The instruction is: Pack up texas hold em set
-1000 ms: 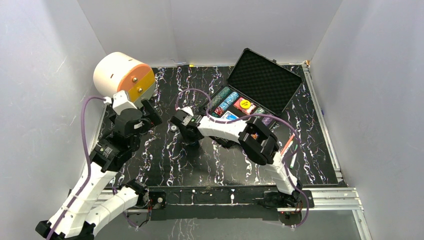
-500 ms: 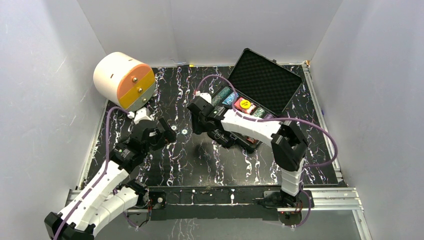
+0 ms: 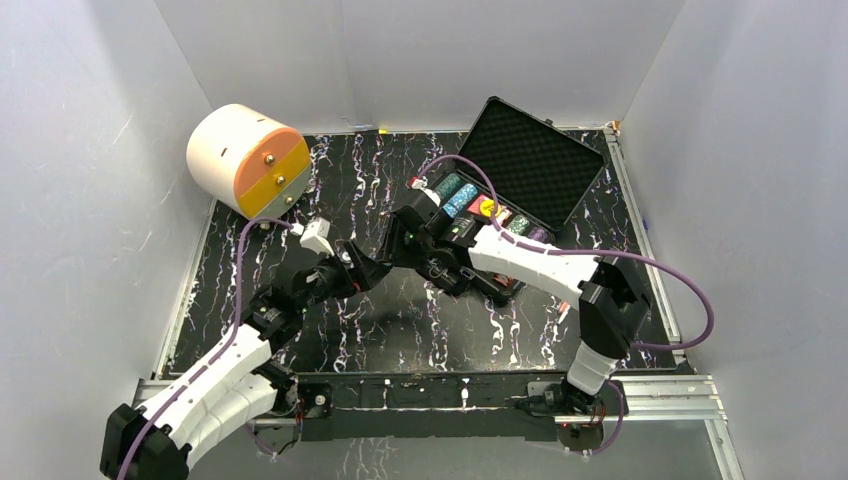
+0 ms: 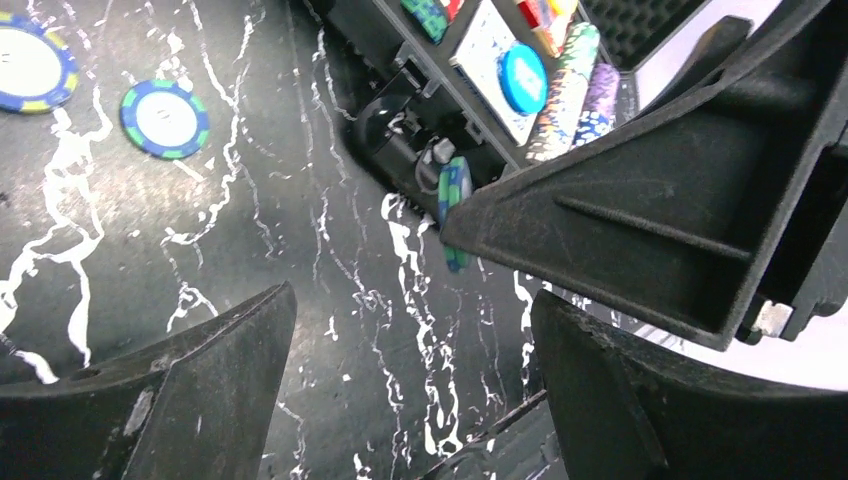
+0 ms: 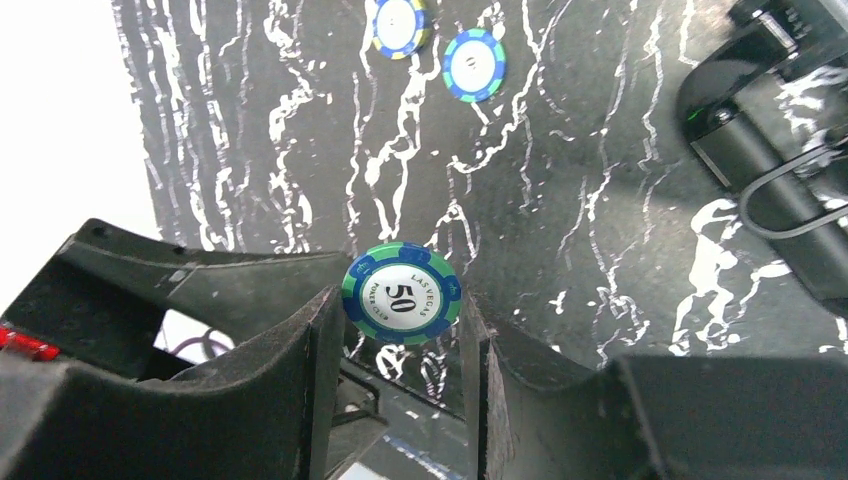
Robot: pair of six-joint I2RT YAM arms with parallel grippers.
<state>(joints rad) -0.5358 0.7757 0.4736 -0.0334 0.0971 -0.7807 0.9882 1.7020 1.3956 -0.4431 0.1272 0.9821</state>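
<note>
Right gripper (image 5: 402, 308) grasping a green-and-blue 50 chip (image 5: 402, 293) on edge, face toward its wrist camera. The open black case (image 3: 530, 160) sits just right and far of it, long axis running far-left to near-right (right arm clearly the nearer), but the chip likely passes to the left gripper. Left gripper (image 4: 412, 295) released, jaws spread, nothing between. Two loose chips (image 4: 164, 118) lie flat on the table (image 3: 440, 320) nearby.

- What is seen between the fingers of the left gripper (image 4: 412, 300)?
- Only marbled table (image 4: 330, 330); the fingers are spread wide.
- And beyond?
- 2 flat chips are seen: a blue-and-yellow chip (image 4: 30, 65) and a blue-and-green chip (image 4: 165, 118). An upright chip (image 4: 455, 195) is seen at the right gripper (image 4: 462, 232) tip, beside the case (image 4: 365, 40).
</note>
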